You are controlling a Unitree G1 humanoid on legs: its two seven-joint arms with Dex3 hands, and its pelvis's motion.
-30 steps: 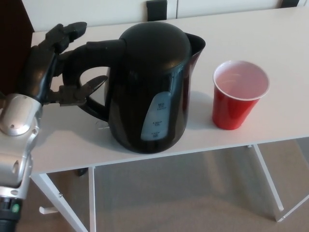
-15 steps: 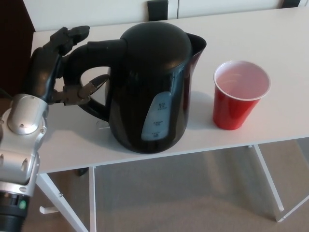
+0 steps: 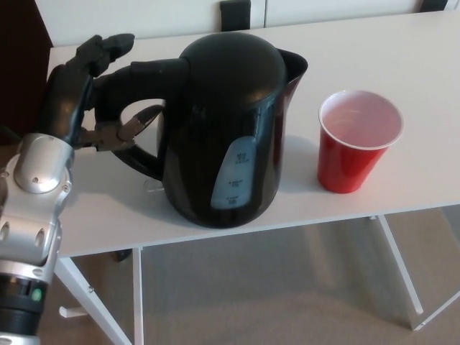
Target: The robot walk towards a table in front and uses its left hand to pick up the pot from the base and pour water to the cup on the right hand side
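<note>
A black electric kettle stands upright on the white table, its loop handle pointing left and its spout toward the right. My left hand is at that handle, fingers apart: the long fingers lie over the handle's top outer curve and the thumb reaches into the loop from below. It does not grip the handle. A red plastic cup with a white inside stands to the kettle's right, a short gap away. The kettle hides its base. My right hand is out of view.
The table's front edge runs just below the kettle and cup, with white legs and grey floor beneath. A dark object sits at the table's far edge against the wall. A dark panel fills the far left.
My left hand has barely moved at the handle, the thumb staying about where it was in the loop. Kettle and cup stay put.
</note>
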